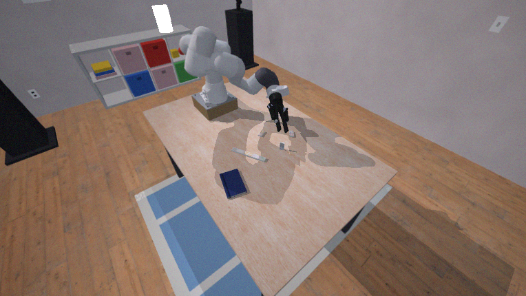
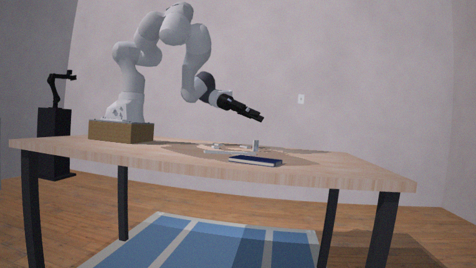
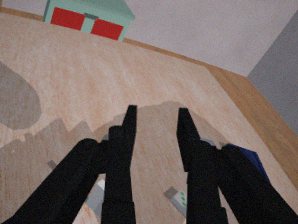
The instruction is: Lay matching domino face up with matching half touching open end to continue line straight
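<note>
The line of face-up dominoes (image 1: 250, 154) lies flat on the table and also shows in the exterior view (image 2: 218, 151). One pale domino stands upright on its end (image 1: 281, 146) just right of the line, and it is also upright in the exterior view (image 2: 255, 145). Two more small dominoes lie flat farther back, one on the left (image 1: 261, 134) and one on the right (image 1: 291, 133). My gripper (image 1: 282, 128) (image 2: 258, 118) hangs tilted in the air above these loose pieces. In the wrist view its fingers stand a little apart with nothing between them.
A dark blue book (image 1: 234, 183) lies flat in front of the line, toward the table's near side (image 2: 255, 161). The robot base (image 1: 214, 104) stands on a block at the far end of the table. A shelf with coloured bins (image 1: 140, 66) stands by the wall.
</note>
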